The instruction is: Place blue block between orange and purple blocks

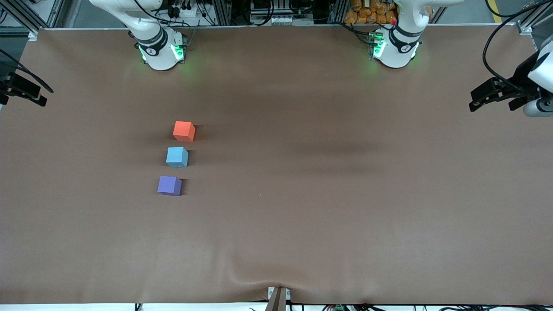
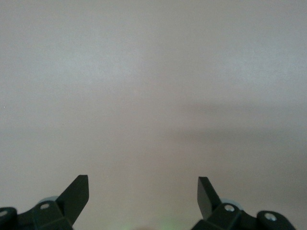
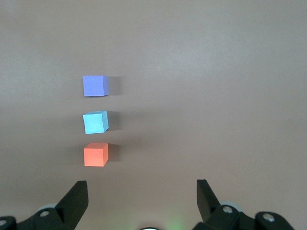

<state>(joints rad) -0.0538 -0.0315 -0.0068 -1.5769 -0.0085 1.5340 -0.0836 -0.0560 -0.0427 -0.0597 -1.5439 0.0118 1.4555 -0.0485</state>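
- No text, label, brand, number or sign can be read in any of the three views.
- The dark bands around the two arm bases (image 1: 162, 45) carry small pale marks, too small to make out as letters or figures.
- The orange block (image 1: 184, 131), the blue block (image 1: 177, 157) and the purple block (image 1: 169, 185) have plain faces with no print.
- The brown surface (image 1: 328, 207) bears no markings.
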